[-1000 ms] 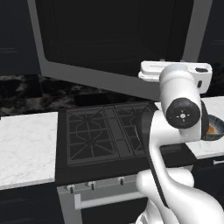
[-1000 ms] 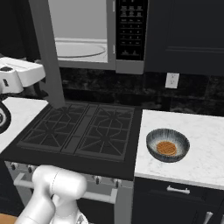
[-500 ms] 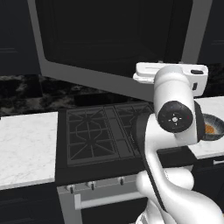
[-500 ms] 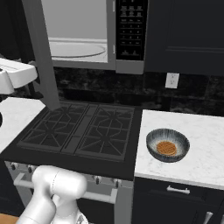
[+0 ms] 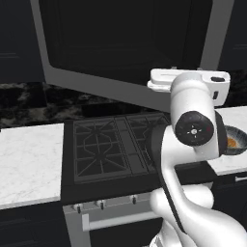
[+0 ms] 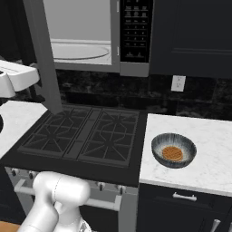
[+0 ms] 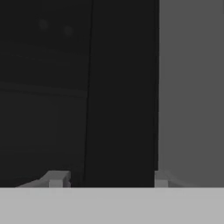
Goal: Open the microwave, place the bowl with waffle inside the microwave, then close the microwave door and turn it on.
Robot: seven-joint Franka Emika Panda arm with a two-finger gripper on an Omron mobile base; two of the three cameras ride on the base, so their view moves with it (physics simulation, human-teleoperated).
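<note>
The microwave (image 6: 81, 27) hangs above the stove with its pale cavity and glass turntable (image 6: 77, 50) showing. The microwave door (image 5: 120, 43) is swung far out to the left; its edge (image 6: 45, 59) faces the right base view. In the hand view my gripper (image 7: 109, 179) straddles the door's dark bar handle (image 7: 120, 96), jaws open, with a small gap at the left fingertip (image 7: 57, 178). The dark mottled bowl (image 6: 174, 150) with the orange-brown waffle (image 6: 171, 153) sits on the counter right of the stove, far from the gripper. My arm partly hides the bowl (image 5: 236, 140) in the left base view.
A black gas stove (image 6: 86, 131) lies below the microwave, with white marble counters to its right (image 6: 204, 131) and left (image 5: 29, 154). The open door juts out over the stove's left side. A wall outlet (image 6: 178, 83) is behind the bowl.
My hand has drifted a little to the left with the door's edge, and the door stands slightly wider. The bowl has not moved.
</note>
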